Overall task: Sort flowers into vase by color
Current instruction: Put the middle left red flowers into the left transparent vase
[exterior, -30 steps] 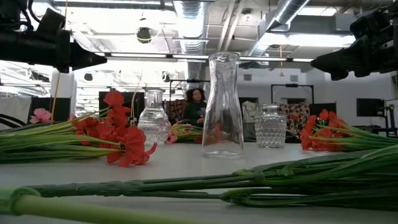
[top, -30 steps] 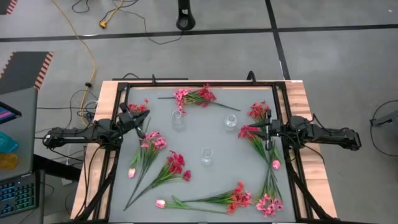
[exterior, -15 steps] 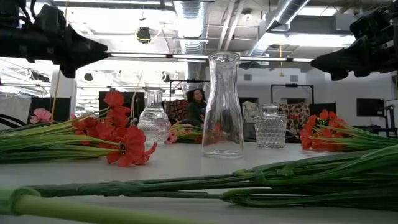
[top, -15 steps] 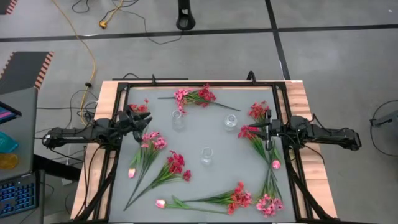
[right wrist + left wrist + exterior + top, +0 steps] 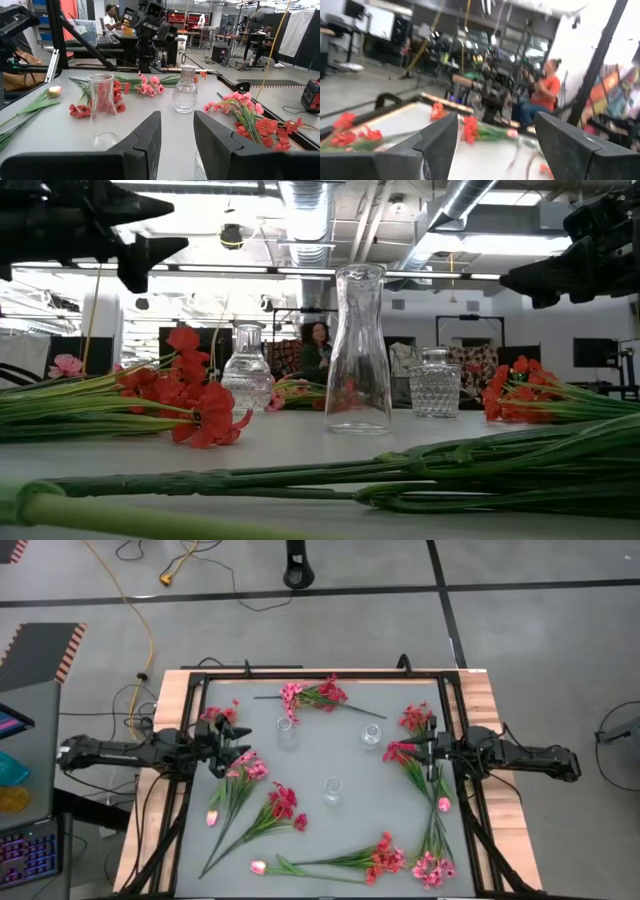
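Flower sprays lie flat on the grey table around three empty glass vases point(image 5: 285, 730) point(image 5: 371, 735) point(image 5: 332, 790). A light pink spray point(image 5: 245, 766) with a tulip bud point(image 5: 212, 818) lies at the left. A red spray point(image 5: 283, 802) lies beside it. My left gripper point(image 5: 240, 747) hovers open and empty above the table, just off the light pink spray's blossoms; it also shows in the low view point(image 5: 165, 230) and its wrist view point(image 5: 495, 130). My right gripper point(image 5: 420, 750) is open and empty above the red sprays point(image 5: 400, 752) at the right.
More sprays lie along the far edge point(image 5: 315, 695), at the far left point(image 5: 222, 713), the far right point(image 5: 415, 718) and the near edge point(image 5: 385, 858) point(image 5: 432, 868). A black frame point(image 5: 300, 675) borders the table. People sit in the room beyond point(image 5: 545, 90).
My left gripper has swung a little toward the table's near edge, toward the light pink spray's blossoms, and has turned about its wrist. The flowers and vases lie as before.
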